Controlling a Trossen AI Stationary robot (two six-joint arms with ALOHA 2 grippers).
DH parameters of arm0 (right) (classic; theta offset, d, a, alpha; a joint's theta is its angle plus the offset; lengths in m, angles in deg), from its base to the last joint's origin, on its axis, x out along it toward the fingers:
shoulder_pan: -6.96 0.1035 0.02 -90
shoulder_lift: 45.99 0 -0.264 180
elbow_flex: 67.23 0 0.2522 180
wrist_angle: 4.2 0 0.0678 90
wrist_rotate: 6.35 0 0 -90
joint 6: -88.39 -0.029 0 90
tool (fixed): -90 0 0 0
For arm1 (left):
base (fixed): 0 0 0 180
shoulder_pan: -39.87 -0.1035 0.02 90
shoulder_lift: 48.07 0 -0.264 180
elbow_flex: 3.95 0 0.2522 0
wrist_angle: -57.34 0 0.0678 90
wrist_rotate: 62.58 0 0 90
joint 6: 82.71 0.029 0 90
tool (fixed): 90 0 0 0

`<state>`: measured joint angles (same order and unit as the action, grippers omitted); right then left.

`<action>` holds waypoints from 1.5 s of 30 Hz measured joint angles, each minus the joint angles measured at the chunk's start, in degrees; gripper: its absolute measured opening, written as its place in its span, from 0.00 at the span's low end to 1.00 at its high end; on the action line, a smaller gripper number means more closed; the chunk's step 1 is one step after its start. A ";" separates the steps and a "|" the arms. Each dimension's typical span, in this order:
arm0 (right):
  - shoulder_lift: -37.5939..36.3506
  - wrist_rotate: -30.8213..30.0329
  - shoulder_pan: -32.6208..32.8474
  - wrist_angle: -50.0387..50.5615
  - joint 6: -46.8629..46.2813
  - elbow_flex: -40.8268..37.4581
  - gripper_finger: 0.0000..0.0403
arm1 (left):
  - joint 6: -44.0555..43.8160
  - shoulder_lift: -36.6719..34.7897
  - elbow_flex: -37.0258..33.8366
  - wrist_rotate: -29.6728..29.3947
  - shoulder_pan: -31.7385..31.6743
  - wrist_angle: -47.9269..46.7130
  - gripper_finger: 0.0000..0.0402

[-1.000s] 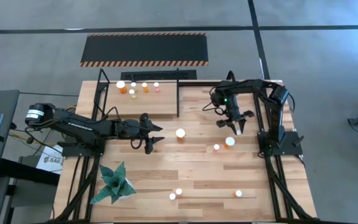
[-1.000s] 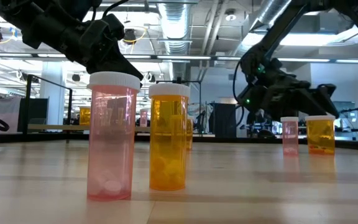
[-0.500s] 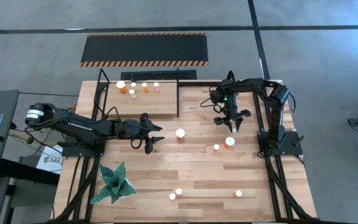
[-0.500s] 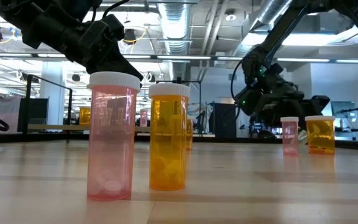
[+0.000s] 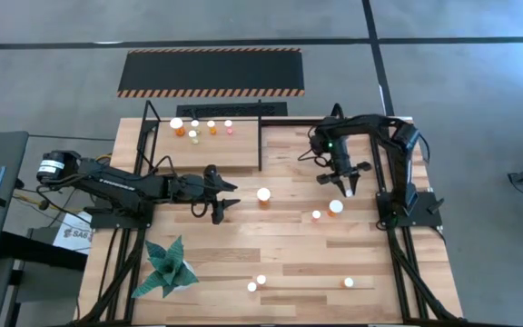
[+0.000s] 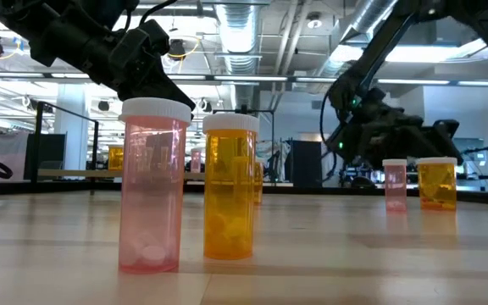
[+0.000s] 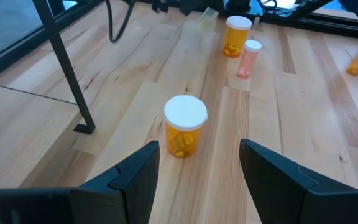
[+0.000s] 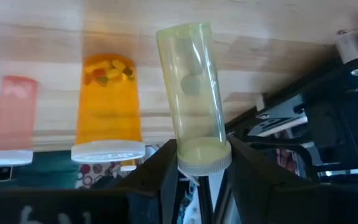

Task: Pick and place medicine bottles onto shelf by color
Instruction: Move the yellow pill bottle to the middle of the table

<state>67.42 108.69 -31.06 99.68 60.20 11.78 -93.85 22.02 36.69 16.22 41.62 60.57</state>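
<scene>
The right pincer (image 8: pixel 197 171) is pinching a pale yellow-green bottle (image 8: pixel 191 99) by its cap above the desk (image 5: pixel 280 245). The left pincer (image 7: pixel 197 165) is hanging spread near an orange bottle (image 7: pixel 183 126).

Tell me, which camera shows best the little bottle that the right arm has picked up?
The right wrist view: the pale yellow-green bottle fills the frame, its cap clamped in the right pincer. From above it is only a white speck at the pincer. The low view hides it, and the left wrist view misses it.

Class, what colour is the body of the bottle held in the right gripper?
Pale yellow-green bottle, seen best in the right wrist view.
</scene>
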 joint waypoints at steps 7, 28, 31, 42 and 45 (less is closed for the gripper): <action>6.44 0.62 0.55 -0.12 3.65 -0.17 0.36 | 0.11 0.00 0.00 0.00 0.01 -1.08 0.52; 5.18 0.49 1.59 -0.16 8.64 5.46 0.34 | 0.63 0.00 0.00 -0.04 -0.56 -0.81 0.52; 2.49 -1.96 2.22 -0.17 8.79 7.34 0.35 | 0.63 0.00 0.00 -0.04 -1.24 -0.78 0.52; -14.16 -12.76 8.73 -10.54 5.03 11.04 0.34 | 8.23 0.02 0.00 2.06 -2.11 7.47 0.52; -18.20 -16.07 12.14 -18.09 4.42 11.06 0.34 | 9.83 0.02 0.00 4.09 -2.11 12.04 0.52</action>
<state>49.22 92.63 -18.92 81.59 64.62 22.84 -84.02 22.04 36.69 20.31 39.51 72.61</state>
